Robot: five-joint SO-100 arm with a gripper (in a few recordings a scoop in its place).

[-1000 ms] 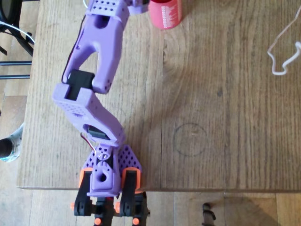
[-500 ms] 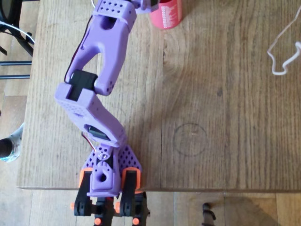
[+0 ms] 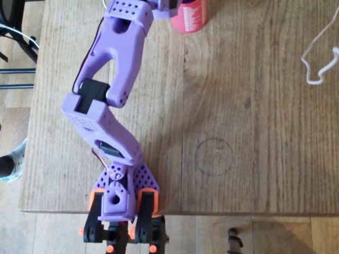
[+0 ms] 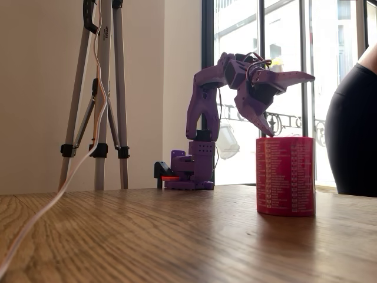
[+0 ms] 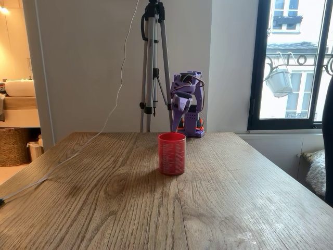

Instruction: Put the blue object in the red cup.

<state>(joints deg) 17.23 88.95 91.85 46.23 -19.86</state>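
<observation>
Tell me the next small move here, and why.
Probably lift the claw straight up and away from the red cup. Its jaws stand open with the lower tip just above the rim, nothing blue shows between them, and no brick lies on the table, so release seems done.

cup point(image 4: 285, 175): red, white print | arm point(image 3: 108, 79): purple, orange base clamps | table point(image 3: 238, 116): brown wood grain

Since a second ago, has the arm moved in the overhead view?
Yes. The purple arm has swung toward the right of the overhead picture, closing on the red cup, which has stayed put on the table.
</observation>
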